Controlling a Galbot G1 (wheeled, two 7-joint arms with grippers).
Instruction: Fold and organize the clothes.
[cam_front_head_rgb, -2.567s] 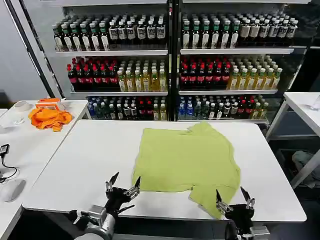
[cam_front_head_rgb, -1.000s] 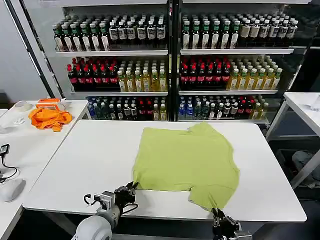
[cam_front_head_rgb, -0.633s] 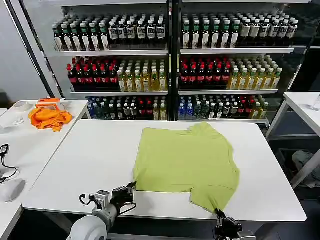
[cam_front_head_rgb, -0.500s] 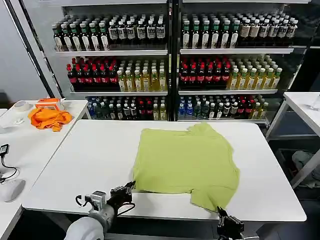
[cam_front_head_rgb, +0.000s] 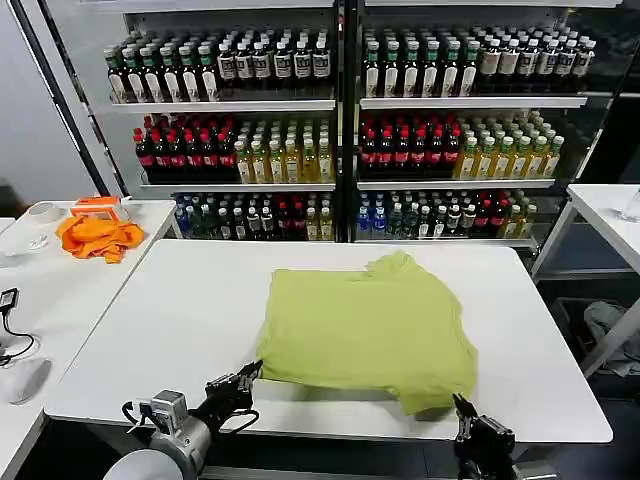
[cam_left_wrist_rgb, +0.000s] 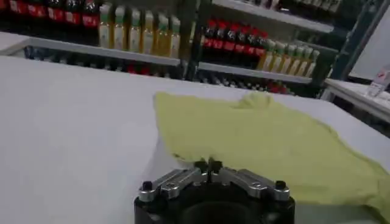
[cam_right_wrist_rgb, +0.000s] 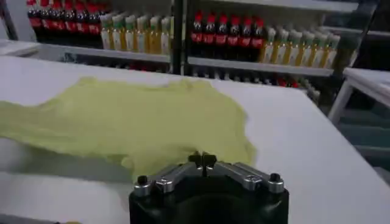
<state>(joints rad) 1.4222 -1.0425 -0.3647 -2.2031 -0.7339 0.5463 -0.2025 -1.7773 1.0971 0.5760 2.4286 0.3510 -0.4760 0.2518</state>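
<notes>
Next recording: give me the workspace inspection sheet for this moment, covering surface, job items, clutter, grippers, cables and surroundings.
Surface: white table, flat, bare apart from the shirt.
Job's things: lime T-shirt lies partly on the table, its near edge held up above the table.
Clutter: nothing seen on the work table; an orange cloth and an orange box lie on the side table at the left.
Grippers: left gripper shut on the shirt's near left corner; right gripper shut on its near right corner, at the table's front edge.
Cables: a black cable on the left side table; looped wiring by the left wrist.
Surroundings: shelves of bottled drinks behind; another white table at the right.
</notes>
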